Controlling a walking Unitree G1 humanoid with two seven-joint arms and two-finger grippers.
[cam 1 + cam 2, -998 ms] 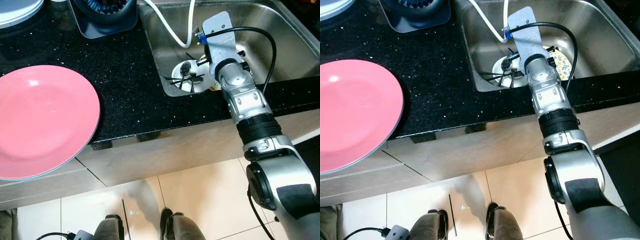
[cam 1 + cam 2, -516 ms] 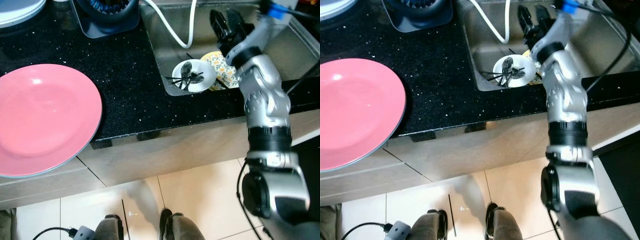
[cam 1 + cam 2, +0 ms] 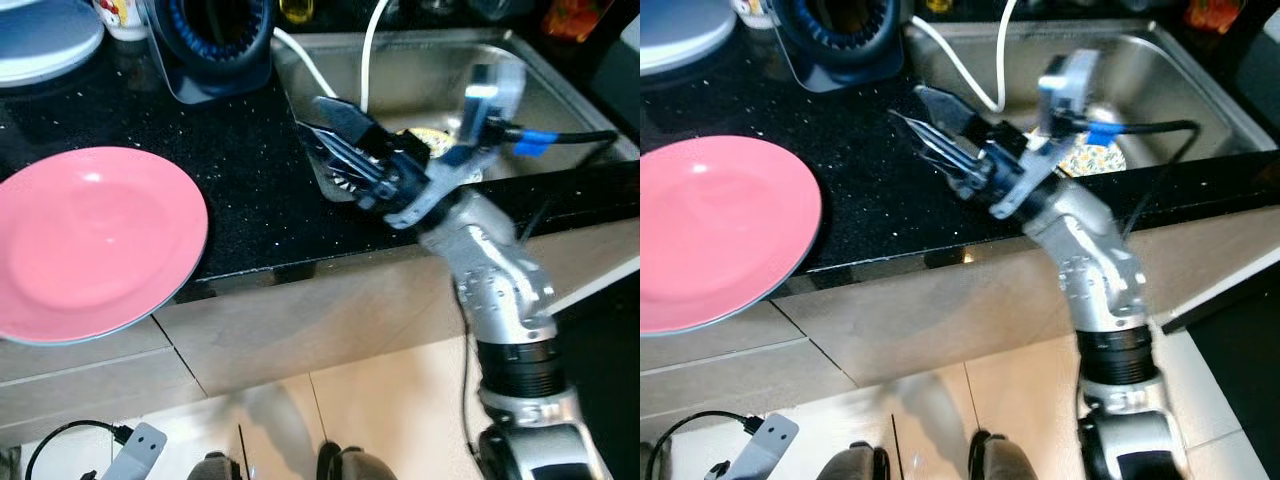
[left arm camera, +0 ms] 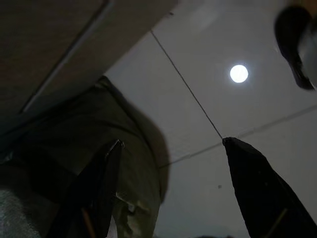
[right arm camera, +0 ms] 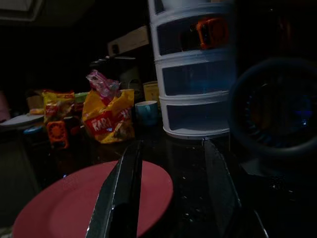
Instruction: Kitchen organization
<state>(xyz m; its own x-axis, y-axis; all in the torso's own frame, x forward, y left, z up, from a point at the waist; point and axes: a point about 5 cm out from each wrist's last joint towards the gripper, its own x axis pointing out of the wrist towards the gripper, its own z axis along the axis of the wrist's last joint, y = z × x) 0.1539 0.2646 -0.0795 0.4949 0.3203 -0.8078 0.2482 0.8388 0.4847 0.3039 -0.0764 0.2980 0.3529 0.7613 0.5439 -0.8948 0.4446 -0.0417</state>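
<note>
- While over the black worktop point(image 3: 250, 190) beside the sink point(image 3: 560, 90), right tool point(image 3: 925, 125) hung open, gripping nothing.
- Pointed toward the pink plate point(image 3: 90, 245).
- Left tool point(image 4: 171, 186) open down near the floor point(image 4: 237, 109).

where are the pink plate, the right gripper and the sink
pink plate point(image 3: 95, 240), left eye view, middle of its face
right gripper point(image 3: 923, 122), right eye view, between its fingertips
sink point(image 3: 420, 75), left eye view, bare back wall

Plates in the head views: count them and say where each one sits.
2 in view. A pink plate lies on the black counter at the robot's left; a patterned plate lies in the sink, partly hidden by the right arm. More may be hidden.
</note>
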